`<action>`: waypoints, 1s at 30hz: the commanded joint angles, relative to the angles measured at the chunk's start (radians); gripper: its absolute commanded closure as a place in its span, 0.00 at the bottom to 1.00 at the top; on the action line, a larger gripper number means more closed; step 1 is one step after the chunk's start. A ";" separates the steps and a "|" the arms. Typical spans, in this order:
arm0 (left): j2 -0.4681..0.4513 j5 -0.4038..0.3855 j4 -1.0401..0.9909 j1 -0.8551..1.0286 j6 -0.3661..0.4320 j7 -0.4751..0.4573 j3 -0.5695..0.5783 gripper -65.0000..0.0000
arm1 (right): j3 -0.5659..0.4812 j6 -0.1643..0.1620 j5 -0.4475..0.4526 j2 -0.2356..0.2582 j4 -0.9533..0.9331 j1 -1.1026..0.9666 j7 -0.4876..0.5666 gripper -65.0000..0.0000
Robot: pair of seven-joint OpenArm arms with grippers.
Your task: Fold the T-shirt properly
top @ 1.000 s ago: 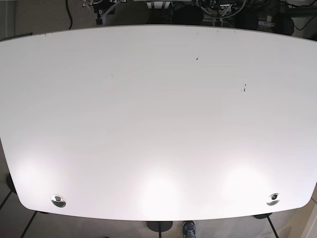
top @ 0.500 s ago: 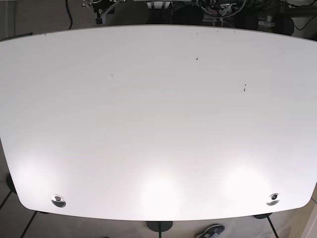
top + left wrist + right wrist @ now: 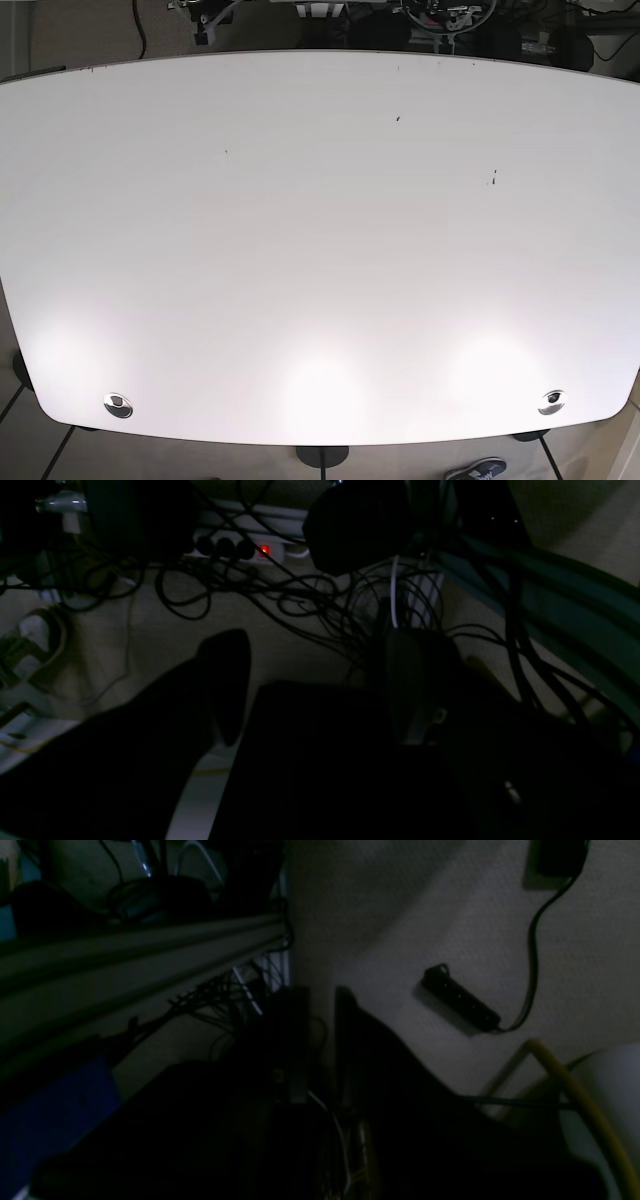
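Note:
No T-shirt shows in any view. The white table (image 3: 320, 250) lies bare in the base view, and neither arm reaches over it. Both wrist views are very dark and look down at the floor. In the left wrist view my left gripper (image 3: 315, 645) shows as two dark fingers (image 3: 222, 680) standing well apart, with nothing between them. In the right wrist view my right gripper (image 3: 322, 995) shows two dark fingers (image 3: 295, 1040) with only a narrow slit between them, holding nothing.
Tangled cables (image 3: 300, 595) and a power strip with a red light (image 3: 262, 551) lie on the floor. Another power strip (image 3: 460, 997) and a metal frame rail (image 3: 125, 955) show in the right wrist view. A shoe (image 3: 478, 468) shows below the table's front edge.
The shoe below the table's front edge has moved to the right. The table and the arms look unchanged.

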 commanded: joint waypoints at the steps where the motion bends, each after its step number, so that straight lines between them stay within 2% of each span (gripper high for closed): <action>1: -0.004 0.002 0.017 0.012 0.001 -0.007 0.002 0.39 | 0.000 0.002 0.001 0.009 0.005 -0.010 0.013 0.87; 5: -0.006 0.003 0.028 0.018 0.001 0.016 -0.002 0.39 | -0.002 0.000 0.001 0.008 0.002 -0.011 0.013 0.87; 30: 0.001 0.001 0.016 0.001 0.000 0.010 -0.002 0.39 | -0.004 0.003 0.009 0.009 0.022 -0.042 0.003 0.88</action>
